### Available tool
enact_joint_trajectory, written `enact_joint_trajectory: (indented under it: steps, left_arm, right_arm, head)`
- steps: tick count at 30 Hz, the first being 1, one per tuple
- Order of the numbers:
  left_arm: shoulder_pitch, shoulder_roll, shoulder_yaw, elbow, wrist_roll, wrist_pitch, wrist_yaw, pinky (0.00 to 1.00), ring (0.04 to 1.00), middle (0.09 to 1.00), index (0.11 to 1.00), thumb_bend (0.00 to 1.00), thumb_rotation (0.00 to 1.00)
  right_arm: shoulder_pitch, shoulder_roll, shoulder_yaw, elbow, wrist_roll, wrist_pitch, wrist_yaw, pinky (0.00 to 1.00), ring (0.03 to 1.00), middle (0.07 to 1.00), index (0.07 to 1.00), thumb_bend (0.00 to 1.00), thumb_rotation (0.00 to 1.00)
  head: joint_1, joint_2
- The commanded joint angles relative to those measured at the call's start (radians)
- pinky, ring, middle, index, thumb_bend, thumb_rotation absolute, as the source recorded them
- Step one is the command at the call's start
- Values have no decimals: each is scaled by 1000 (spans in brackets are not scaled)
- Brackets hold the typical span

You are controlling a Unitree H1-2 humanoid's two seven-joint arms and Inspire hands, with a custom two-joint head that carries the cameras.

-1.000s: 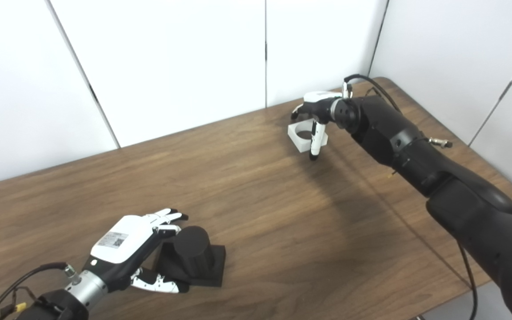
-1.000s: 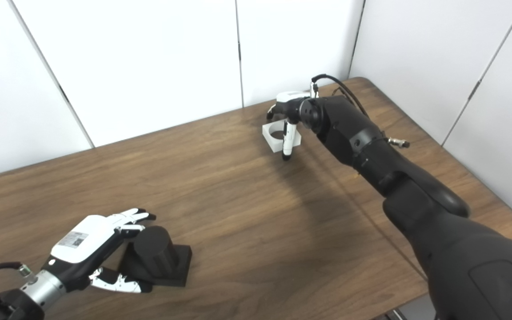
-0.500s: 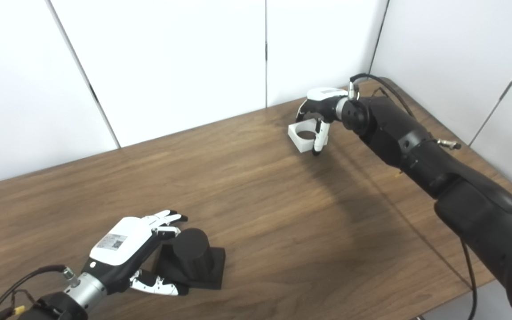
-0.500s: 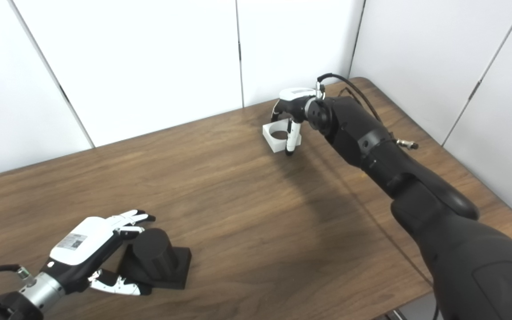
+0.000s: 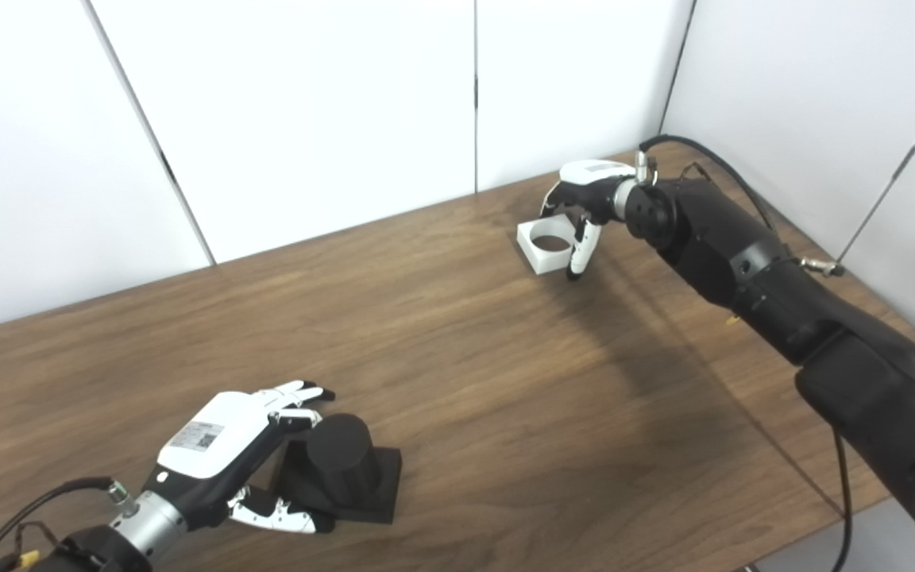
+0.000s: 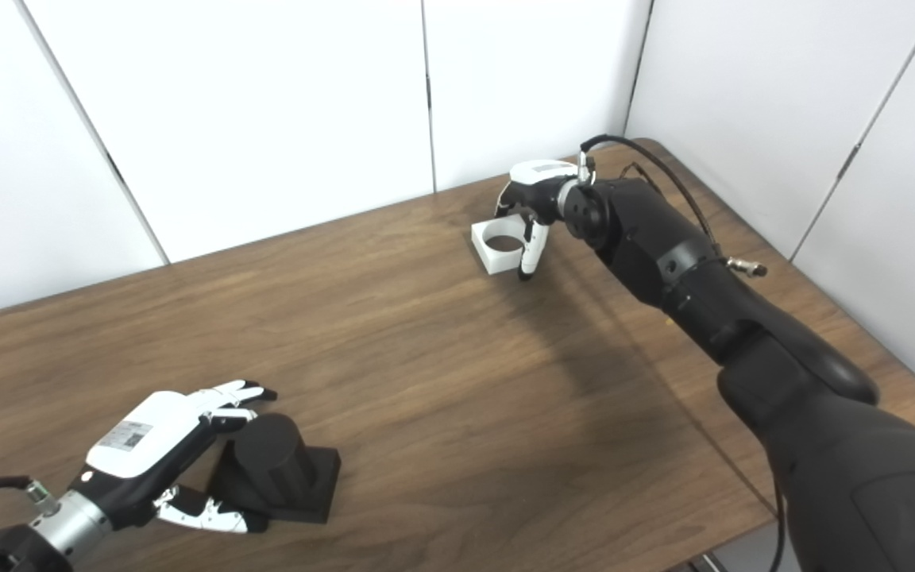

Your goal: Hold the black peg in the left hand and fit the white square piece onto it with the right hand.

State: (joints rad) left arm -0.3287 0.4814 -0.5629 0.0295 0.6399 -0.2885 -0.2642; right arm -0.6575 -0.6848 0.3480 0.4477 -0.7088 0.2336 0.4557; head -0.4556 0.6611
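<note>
Change since one second ago: our right hand (image 5: 588, 199) is sitting further right and back than before, so the round hole of the white square piece (image 5: 546, 245) is now showing whole; our left hand (image 5: 239, 445) is lying almost as before beside the peg.
Right hand: we are curving the fingers down over the far right side of the piece, with the thumb (image 5: 580, 253) hanging just beside its right edge; the fingers are apart and we are holding nothing that we can see. Whether the thumb is touching the piece, we cannot tell.
White square piece: it is lying flat on the table (image 5: 457, 373) near the far edge, a thick matte block with a round hole, and the wood is showing dark through the hole.
Left hand: we are keeping it part closed around the peg, fingers (image 5: 299, 393) above and thumb (image 5: 279, 516) below at the base, holding it.
Black peg: the black peg (image 5: 338, 453) is standing upright, a smooth matte cylinder on a flat square base, near the front left of the table.
Table: brown wood with long grain, slightly glossy.
</note>
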Motion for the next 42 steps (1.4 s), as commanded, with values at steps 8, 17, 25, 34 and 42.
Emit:
enact_joint_trajectory:
  steps: [8, 17, 25, 34, 42]
  left_arm:
    - [43, 52, -24, 43, 55, -5, -84, 865, 922, 888, 492, 524, 62]
    - [46, 48, -25, 44, 59, -2, -84, 860, 923, 888, 492, 524, 63]
    - [45, 48, -24, 48, 53, -9, -81, 860, 928, 888, 492, 524, 63]
    - [37, 45, -21, 57, 52, -2, -94, 872, 933, 895, 492, 523, 63]
    - [31, 33, -21, 62, 61, 10, -88, 880, 941, 898, 492, 524, 65]
  right_arm:
    - [-6, -46, -4, -14, -5, -9, 7, 824, 887, 822, 486, 522, 131]
    - [10, -46, -8, -17, -6, -35, -35, 796, 870, 804, 484, 523, 131]
    - [30, -24, -53, -48, 33, -57, -105, 741, 843, 788, 481, 522, 126]
    - [28, -23, -72, -169, 38, -53, -100, 783, 874, 796, 482, 522, 125]
    - [51, -20, -85, -301, 43, -64, -89, 808, 886, 790, 482, 523, 127]
  head:
    - [4, 4]
    - [6, 8]
    - [8, 11]
    - [22, 11]
    - [115, 37]
